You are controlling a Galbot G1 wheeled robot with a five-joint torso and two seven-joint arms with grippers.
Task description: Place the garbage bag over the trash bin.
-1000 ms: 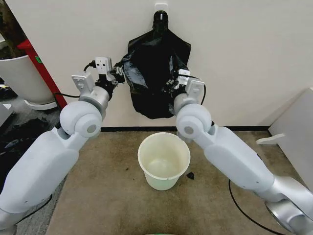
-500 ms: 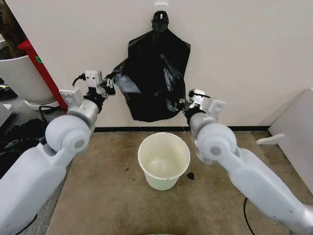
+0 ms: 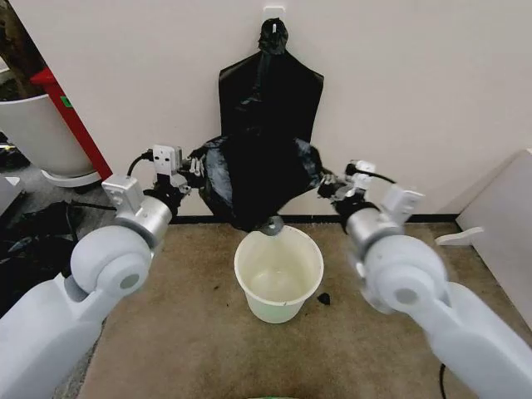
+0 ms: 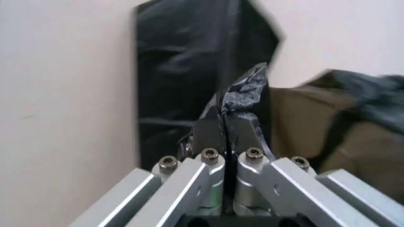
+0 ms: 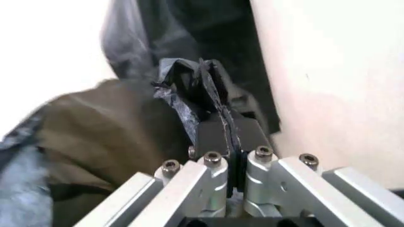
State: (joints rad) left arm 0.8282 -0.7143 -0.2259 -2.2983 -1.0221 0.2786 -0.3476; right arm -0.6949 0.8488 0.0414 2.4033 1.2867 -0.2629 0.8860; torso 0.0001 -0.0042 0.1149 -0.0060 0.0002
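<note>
Holding the garbage bag [image 3: 259, 184] stretched between both grippers, just above the trash bin [image 3: 278, 272].

I am seeing the left gripper [image 3: 196, 165] pinching the bag's left edge, its two fingers pressed together on a crumpled fold of black film in the left wrist view [image 4: 243, 97], and the right gripper [image 3: 326, 182] is clamping the opposite edge the same way, a ragged tuft of plastic sticking out past its fingertips [image 5: 200, 78]. The bag is looking thin, glossy and heavily wrinkled, bulging into a rounded black mass between the two grips, with a small grey-shining tip dangling over the bin's far rim. The cream-white bin is standing upright on the brown carpet [image 3: 191, 332], below the bunch of black bags [image 3: 271, 79] hanging on the wall [image 3: 416, 91].
</note>
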